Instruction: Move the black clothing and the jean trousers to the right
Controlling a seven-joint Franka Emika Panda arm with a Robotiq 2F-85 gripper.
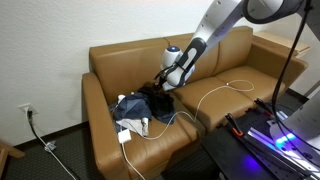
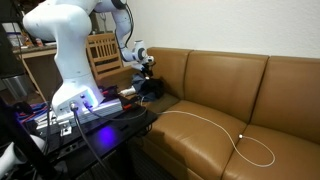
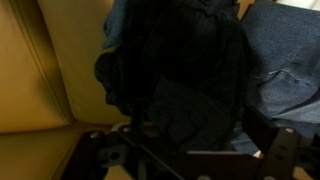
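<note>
Black clothing (image 1: 155, 93) lies beside the jeans (image 1: 130, 106) on the sofa (image 1: 130, 60), left of centre frame. My end effector (image 3: 190, 155) is over it, jaws spread wide. Judgement: nothing relocated; both transfers remain.

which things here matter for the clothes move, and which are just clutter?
Job:
- black clothing
- jean trousers
- gripper, open over the black clothing

Lying about:
- white cable on the couch seat
- wooden chair

Clothes (image 1: 140, 105) lie on the sofa (image 1: 110, 60) (cable (image 2: 200, 114) beside).
</note>
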